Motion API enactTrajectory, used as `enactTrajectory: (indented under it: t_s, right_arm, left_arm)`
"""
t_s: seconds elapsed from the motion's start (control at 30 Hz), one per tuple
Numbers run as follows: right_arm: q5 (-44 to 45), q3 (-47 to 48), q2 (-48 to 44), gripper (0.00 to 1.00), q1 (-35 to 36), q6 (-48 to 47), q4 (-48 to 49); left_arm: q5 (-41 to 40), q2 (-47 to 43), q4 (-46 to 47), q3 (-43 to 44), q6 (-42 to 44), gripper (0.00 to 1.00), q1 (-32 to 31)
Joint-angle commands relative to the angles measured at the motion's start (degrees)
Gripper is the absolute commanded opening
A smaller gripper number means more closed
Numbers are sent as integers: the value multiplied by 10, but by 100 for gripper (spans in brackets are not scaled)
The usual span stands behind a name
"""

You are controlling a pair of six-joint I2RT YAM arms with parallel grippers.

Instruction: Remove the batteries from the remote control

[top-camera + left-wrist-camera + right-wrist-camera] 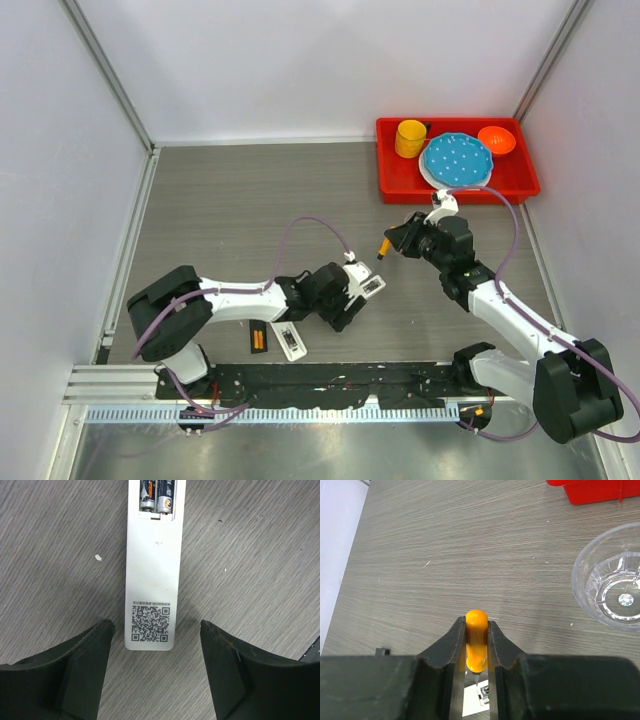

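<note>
L arm [240, 296] is lying low, elbow bent, wrist facing down; L pincer [156, 625] is gaping wide. R arm [505, 305] is leaning fwd-left; R pincer [476, 622] is pinching orange-handled screwdriver [476, 650] betw both fingers.

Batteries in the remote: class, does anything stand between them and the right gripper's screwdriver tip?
Nothing visible does. The batteries lie bare in the open compartment of the remote, with no cover. The right gripper holds the screwdriver above them, only air under its tip. The left gripper, open, straddles the remote's far end.
</note>
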Motion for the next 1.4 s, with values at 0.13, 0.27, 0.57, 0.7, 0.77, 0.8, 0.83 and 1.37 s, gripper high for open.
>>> enactTrajectory:
  t_s: [0.13, 0.27, 0.57, 0.7, 0.77, 0.8, 0.83, 1.37]
  right_arm:
    - [1, 12, -17, 1, -2, -14, 10]
    - [-8, 20, -23, 1, -2, -14, -4]
    - [-51, 45, -22, 1, -2, 7, -55]
    - [-73, 51, -24, 1, -2, 17, -64]
    - [-89, 51, -23, 1, -2, 23, -60]
    - [-92, 50, -23, 1, -2, 26, -56]
    - [-94, 50, -22, 1, -2, 27, -57]
    - [-54, 28, -65, 1, -2, 7, -65]
  left_arm:
    - [-39, -1, -22, -47, -17, 74, -3]
    - [-48, -23, -1, -68, -38, 78, -2]
    - [-39, -59, 47, -89, -25, 82, -2]
    - [17, -56, 54, -84, -17, 82, -2]
    - [58, -54, 52, -72, -16, 82, -2]
    - [73, -49, 47, -66, -14, 82, -2]
    - [75, -43, 41, -54, -5, 82, -2]
    - [60, -26, 12, -44, 21, 71, -2]
